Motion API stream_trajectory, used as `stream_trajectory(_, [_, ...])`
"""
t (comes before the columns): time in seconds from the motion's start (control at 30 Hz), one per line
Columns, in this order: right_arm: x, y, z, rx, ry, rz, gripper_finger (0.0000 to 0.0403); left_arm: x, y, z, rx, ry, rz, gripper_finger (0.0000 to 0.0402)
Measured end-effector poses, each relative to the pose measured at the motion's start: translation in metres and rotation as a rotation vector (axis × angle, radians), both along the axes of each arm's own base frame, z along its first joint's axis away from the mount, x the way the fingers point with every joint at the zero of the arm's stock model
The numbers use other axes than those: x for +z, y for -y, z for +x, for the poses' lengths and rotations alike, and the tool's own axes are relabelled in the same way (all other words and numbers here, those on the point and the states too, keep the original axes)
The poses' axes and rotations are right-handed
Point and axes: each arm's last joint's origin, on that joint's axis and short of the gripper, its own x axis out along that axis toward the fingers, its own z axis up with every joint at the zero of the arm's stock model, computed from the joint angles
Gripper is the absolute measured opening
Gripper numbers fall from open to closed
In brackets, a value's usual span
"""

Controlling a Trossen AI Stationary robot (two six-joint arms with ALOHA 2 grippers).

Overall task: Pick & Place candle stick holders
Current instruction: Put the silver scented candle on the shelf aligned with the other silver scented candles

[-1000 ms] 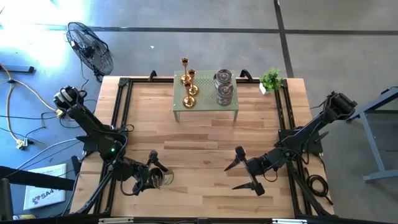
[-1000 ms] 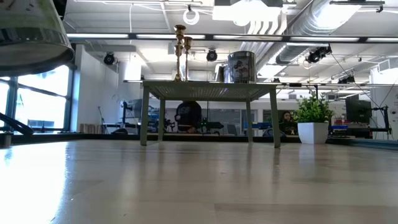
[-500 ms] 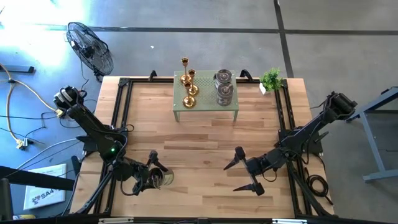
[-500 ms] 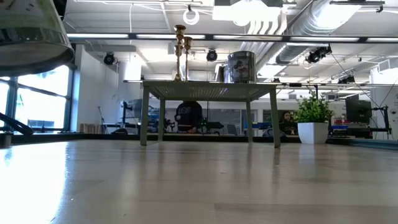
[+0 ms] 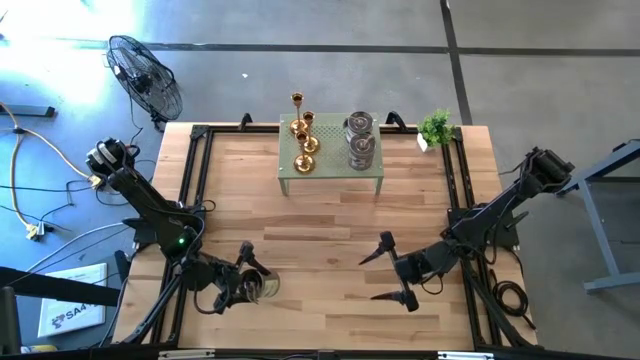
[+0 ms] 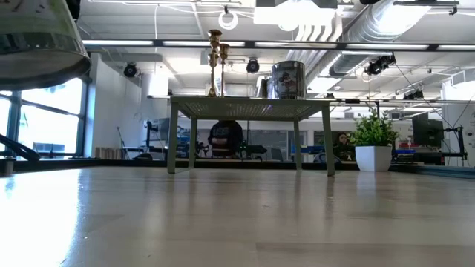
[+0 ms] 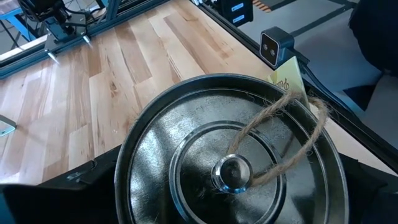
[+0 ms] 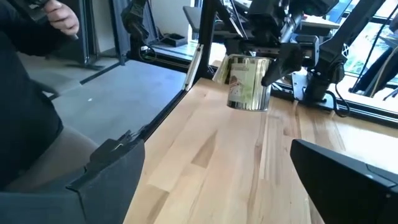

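Silver jar (image 5: 262, 288) hung at near-left of table (image 5: 330, 225), held in left gripper (image 5: 250, 285); jaws closed on its sides, lifted well clear of wood. Twine loop (image 7: 280, 134) lay across its lid (image 7: 230, 174). Two more silver jars (image 5: 359, 140) and three gold holders (image 5: 303, 135) stood on small green stand (image 5: 330, 180) at far centre. Right gripper (image 5: 388, 270) hovered near-right, jaws wide, empty. Plant (image 5: 436, 127) stood at far-right corner.
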Motion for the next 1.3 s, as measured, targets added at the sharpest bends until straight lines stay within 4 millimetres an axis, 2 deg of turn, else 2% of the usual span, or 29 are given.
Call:
stream_trajectory(0.2, [0.001, 0.000, 0.000, 0.000, 0.005, 0.004, 0.0399, 0.005, 0.001, 0.002, 0.025, 0.055, -0.033, 0.0356])
stream_trajectory(0.37, [0.001, 0.000, 0.000, 0.000, 0.008, 0.006, 0.0397, 0.003, 0.006, 0.009, 0.030, 0.117, 0.027, 0.0356])
stream_trajectory(0.53, [0.007, -0.001, 0.001, -0.012, 0.034, 0.142, 0.0400, -0.001, 0.004, 0.025, 0.045, 0.152, 0.030, 0.0356])
stream_trajectory(0.67, [0.008, 0.001, 0.002, -0.036, 0.039, 0.142, 0.0397, -0.006, 0.000, 0.038, 0.063, 0.140, 0.024, 0.0356])
stream_trajectory(0.83, [-0.002, 0.000, 0.008, -0.130, 0.018, 0.123, 0.0399, 0.003, 0.004, 0.059, 0.046, 0.138, 0.004, 0.0356])
stream_trajectory(1.1, [-0.034, -0.011, 0.040, -0.181, -0.051, 0.073, 0.0398, 0.013, 0.029, 0.096, -0.043, 0.156, 0.133, 0.0356])
stream_trajectory(1.3, [-0.024, -0.037, 0.078, -0.169, -0.176, -0.088, 0.0396, 0.016, 0.026, 0.120, 0.007, 0.143, 0.142, 0.0356])
